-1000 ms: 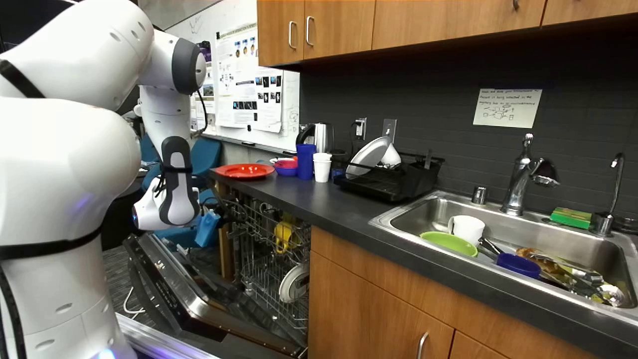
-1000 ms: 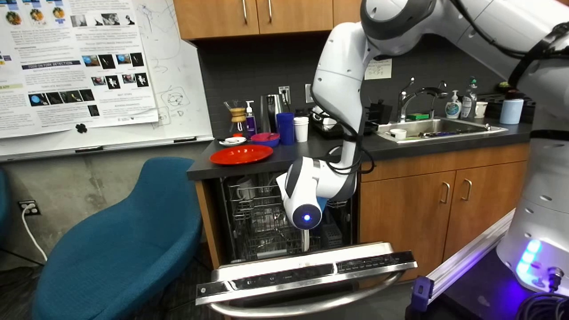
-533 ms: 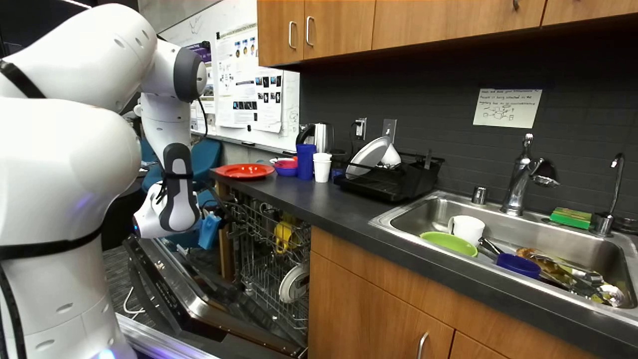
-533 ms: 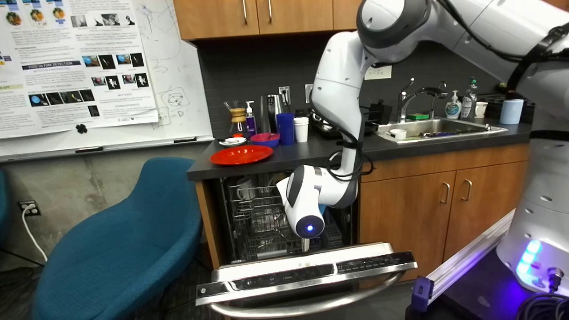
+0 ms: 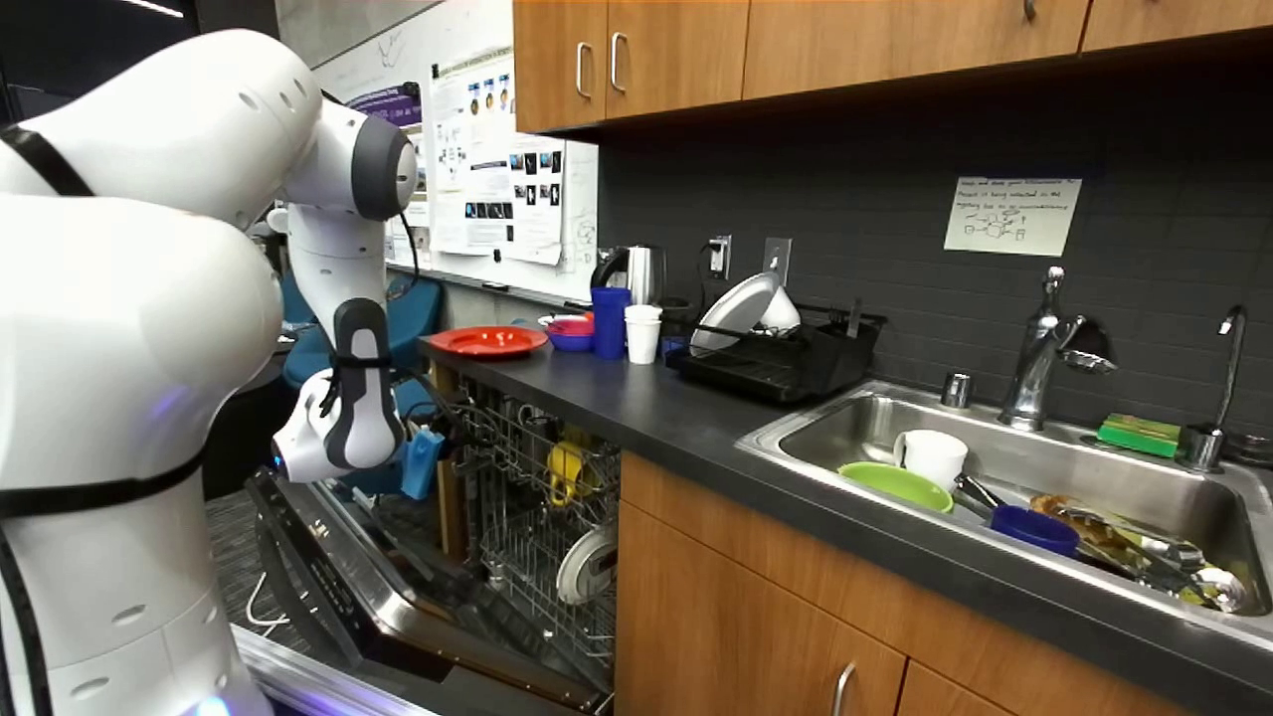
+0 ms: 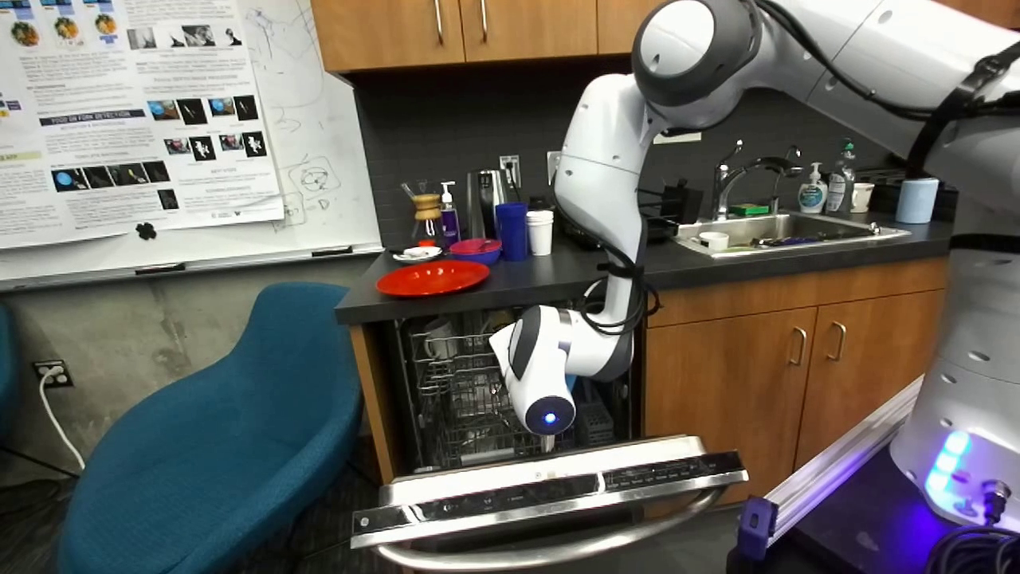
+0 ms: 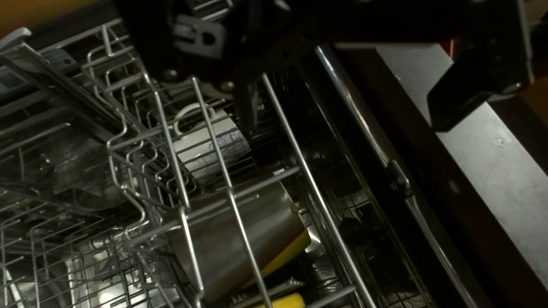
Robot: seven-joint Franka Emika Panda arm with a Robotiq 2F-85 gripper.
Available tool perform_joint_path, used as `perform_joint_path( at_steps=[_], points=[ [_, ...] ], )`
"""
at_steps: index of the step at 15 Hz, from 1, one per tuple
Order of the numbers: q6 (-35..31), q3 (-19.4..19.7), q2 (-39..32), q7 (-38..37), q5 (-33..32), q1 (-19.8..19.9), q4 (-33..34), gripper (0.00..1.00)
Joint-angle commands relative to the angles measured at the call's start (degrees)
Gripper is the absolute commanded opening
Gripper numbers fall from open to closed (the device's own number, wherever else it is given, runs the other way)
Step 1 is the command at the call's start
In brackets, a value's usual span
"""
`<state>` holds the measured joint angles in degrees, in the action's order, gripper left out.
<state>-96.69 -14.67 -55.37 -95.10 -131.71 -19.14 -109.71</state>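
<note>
Two fingers [image 7: 462,94] of the gripper [image 7: 344,117] are set wide apart, with a metal rail [image 7: 363,115] visible through the gap. Nearest to them is the upper wire rack [image 7: 231,192] of the dishwasher [image 6: 518,498]; whether the fingers touch it cannot be told from the wrist view. Visible through this rack are a white mug [image 7: 205,147] and, near it, a grey cup [image 7: 244,235]. In an exterior view, a yellow mug [image 5: 565,472] sits toward the right of the rack, and a white plate [image 5: 589,565] stands on edge below it. The door [image 5: 333,582] is partly lowered and tilted in both exterior views, and the gripper is positioned above it, near the front of the rack. The table [image 5: 636,403] extends over the dishwasher and carries, at its left end, a red plate [image 6: 433,277]. Just right of this plate and farther back are a tall blue cup [image 6: 511,231] and a stack of white cups [image 6: 540,231]. Farther right, a black drying rack [image 5: 840,353] is located beside the sink [image 5: 761,443], which contains a green bowl [image 5: 895,484] and a white cup [image 5: 933,457]; a green sponge [image 5: 1139,435] lies at its far edge.
</note>
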Motion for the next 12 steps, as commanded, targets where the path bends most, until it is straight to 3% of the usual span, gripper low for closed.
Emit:
perform_joint_path(
  at_steps=[1,12],
  points=[
    [1.2,0.4,-2.2,2.4,-2.6,-0.1,2.1,1.0],
    [3.8,3.6,-5.4,7.8,-8.9,0.7,4.7,1.0]
  ],
)
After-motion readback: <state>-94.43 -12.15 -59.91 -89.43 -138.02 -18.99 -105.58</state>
